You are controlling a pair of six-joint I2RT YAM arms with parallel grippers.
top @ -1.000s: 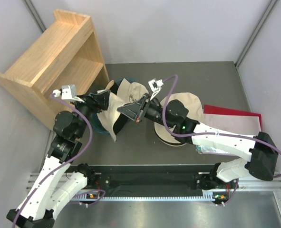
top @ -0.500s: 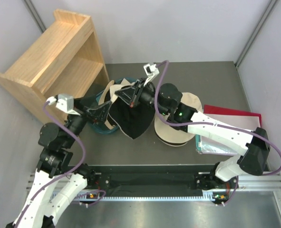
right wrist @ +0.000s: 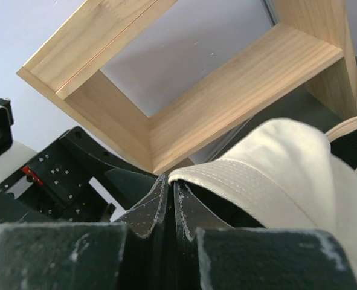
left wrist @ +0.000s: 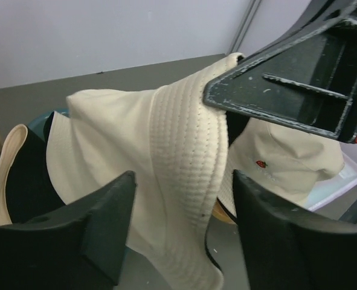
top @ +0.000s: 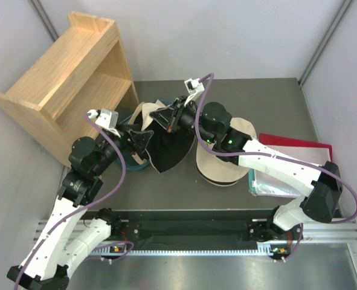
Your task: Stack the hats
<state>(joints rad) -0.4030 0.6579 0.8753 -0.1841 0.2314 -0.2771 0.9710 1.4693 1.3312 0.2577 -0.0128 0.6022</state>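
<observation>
Within the last second the left gripper [top: 145,138] had shifted only slightly beside the hat, jaws apart facing the dangling brim and gripping nothing. The hat [top: 169,148] had been hoisted over mid-table, black lining outward, by the right gripper [top: 160,115], which was clamped on its brim. This was probably straightening before stacking. The resting hat [top: 223,166], toward the right edge, bore a tiny red emblem [left wrist: 261,163], unreadable.

The white left arm [top: 75,181] rises from the counter's [top: 257,96] near edge, its black claw [top: 143,139] spread open. The right arm [top: 275,169] stretches leftward across the middle, its claw [right wrist: 173,184] pinched shut on a cream-beige fabric bucket hat [right wrist: 269,157].
</observation>
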